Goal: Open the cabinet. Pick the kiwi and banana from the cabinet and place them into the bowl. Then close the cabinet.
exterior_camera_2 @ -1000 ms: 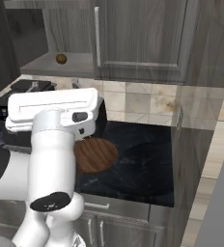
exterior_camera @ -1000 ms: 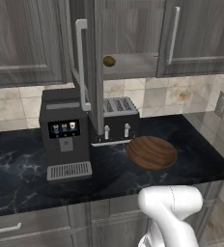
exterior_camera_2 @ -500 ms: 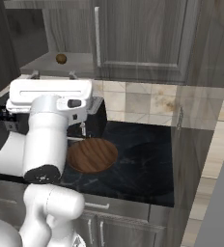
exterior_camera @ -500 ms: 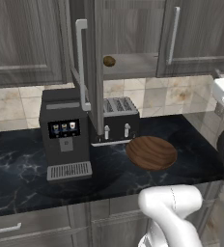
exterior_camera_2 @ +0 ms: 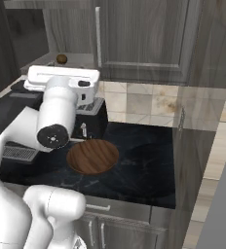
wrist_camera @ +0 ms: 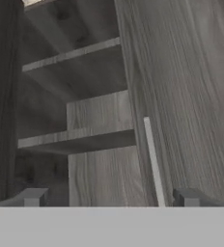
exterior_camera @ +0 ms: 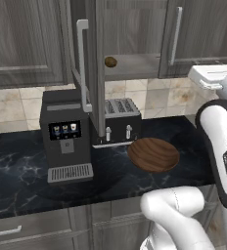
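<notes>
The cabinet (exterior_camera: 135, 29) has its left door (exterior_camera: 97, 73) swung out edge-on, while its right door (exterior_camera_2: 144, 39) is shut. The small brown kiwi (exterior_camera: 110, 62) lies on the grey shelf inside and is also seen as the kiwi (exterior_camera_2: 61, 59). The banana is hidden. On the black counter the wooden bowl (exterior_camera: 153, 155), also the bowl (exterior_camera_2: 92, 156), holds nothing. My gripper (wrist_camera: 109, 198) is open with nothing between its fingertips (wrist_camera: 33, 197). It faces the shut door's silver handle (wrist_camera: 153, 161) from close by, with grey shelves to the handle's left.
A black toaster (exterior_camera: 118, 122) stands behind the bowl and a dark coffee machine (exterior_camera: 66, 136) is at its left. My white arm (exterior_camera: 220, 146) rises at the counter's right end. A tall grey panel (exterior_camera_2: 202, 121) closes off the counter on the right.
My arm has lifted from low in front of the counter up to cabinet height, with the hand now near the right door. The jaws stayed open. Kiwi, bowl and doors are unmoved.
</notes>
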Robot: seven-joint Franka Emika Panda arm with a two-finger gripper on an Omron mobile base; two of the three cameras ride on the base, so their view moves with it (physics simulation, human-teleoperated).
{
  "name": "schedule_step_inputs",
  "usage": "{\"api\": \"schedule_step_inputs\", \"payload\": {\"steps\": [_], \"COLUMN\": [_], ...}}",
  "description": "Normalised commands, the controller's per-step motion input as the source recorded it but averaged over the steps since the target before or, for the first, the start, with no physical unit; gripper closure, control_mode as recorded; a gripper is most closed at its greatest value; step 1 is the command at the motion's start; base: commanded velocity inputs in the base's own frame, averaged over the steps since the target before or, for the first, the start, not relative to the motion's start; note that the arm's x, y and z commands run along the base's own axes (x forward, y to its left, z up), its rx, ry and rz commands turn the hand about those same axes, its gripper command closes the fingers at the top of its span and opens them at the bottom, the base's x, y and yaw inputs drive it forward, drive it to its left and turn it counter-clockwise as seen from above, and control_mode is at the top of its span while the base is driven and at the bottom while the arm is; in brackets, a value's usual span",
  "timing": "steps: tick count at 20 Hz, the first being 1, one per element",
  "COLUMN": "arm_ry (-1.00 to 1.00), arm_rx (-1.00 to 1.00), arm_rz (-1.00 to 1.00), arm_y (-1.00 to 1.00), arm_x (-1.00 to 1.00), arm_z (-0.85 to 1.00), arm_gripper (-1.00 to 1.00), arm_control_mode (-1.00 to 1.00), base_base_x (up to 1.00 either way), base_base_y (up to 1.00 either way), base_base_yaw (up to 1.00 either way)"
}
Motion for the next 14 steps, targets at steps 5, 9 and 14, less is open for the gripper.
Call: {"api": "schedule_step_inputs", "payload": {"steps": [5,9,14], "arm_ry": [0.13,0.1,0.04], "arm_rx": [0.0,0.02,0.04], "arm_rz": [0.0,-0.01,0.0], "arm_y": [-0.02,-0.18,-0.26], "arm_x": [0.86,0.82,0.68], "arm_z": [0.0,0.0,0.0], "arm_gripper": [-1.0,-1.0,-1.0], "arm_control_mode": [-1.0,-1.0,-1.0], "base_base_x": [0.0,0.0,0.0], "base_base_y": [0.0,0.0,0.0], "base_base_yaw": [0.0,0.0,0.0]}}
